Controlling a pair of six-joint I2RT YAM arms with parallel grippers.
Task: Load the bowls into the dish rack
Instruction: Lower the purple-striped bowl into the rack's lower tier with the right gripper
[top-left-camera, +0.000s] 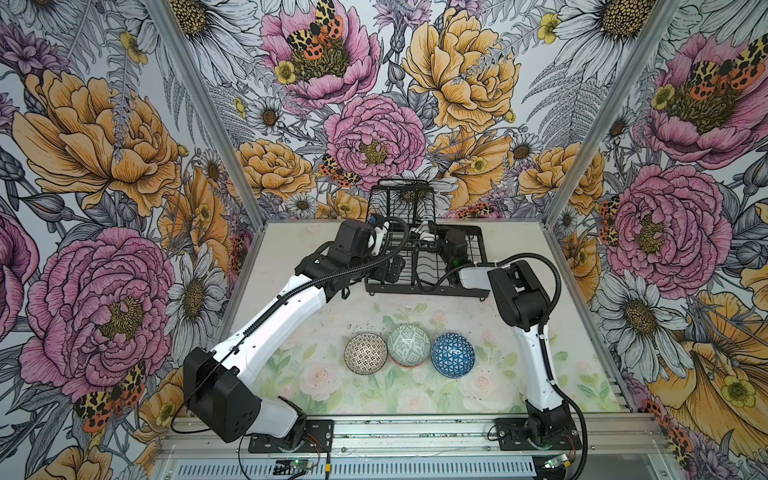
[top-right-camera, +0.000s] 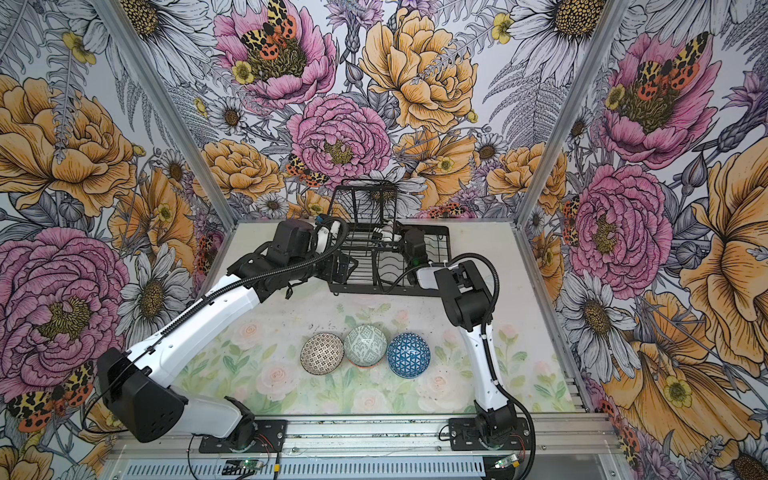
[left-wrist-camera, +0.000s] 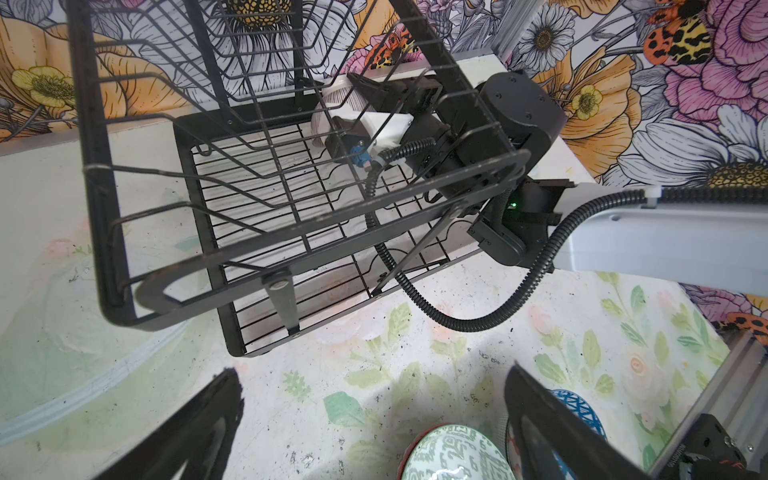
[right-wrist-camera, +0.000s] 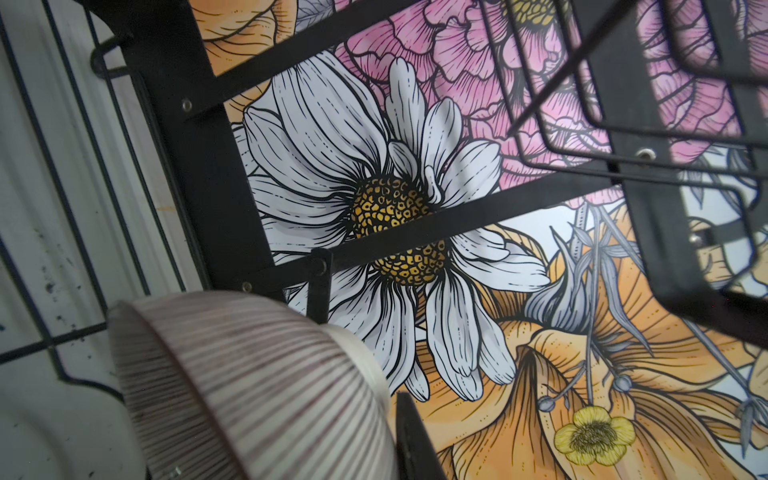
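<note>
A black-and-white dotted ceramic bowl (top-left-camera: 365, 354), a grey-green patterned bowl (top-left-camera: 408, 345) and a blue-triangled bowl (top-left-camera: 453, 355) sit in a row on the worktop (top-left-camera: 316, 324), in front of the black wire dish rack (top-left-camera: 467, 286). The left tool (left-wrist-camera: 374, 382) hangs spread wide by the rack's front left corner. Inside the rack, the right tool (left-wrist-camera: 357, 110) pinches a pink-lined ribbed bowl (right-wrist-camera: 249, 382) by its rim.

We count one dish rack (top-left-camera: 432, 291) at the far side and two arms: the left arm (top-left-camera: 286, 307) and the right arm (top-left-camera: 536, 365). Bowls, four plainly. Three sit in a near row — the dotted bowl (top-left-camera: 365, 354), grey-green bowl (top-left-camera: 408, 345) and blue bowl (top-left-camera: 452, 354) — and one pink-lined bowl (right-wrist-camera: 249, 386) is inside the rack. An orange rim (top-left-camera: 405, 364) under the grey-green one may be a fifth.
</note>
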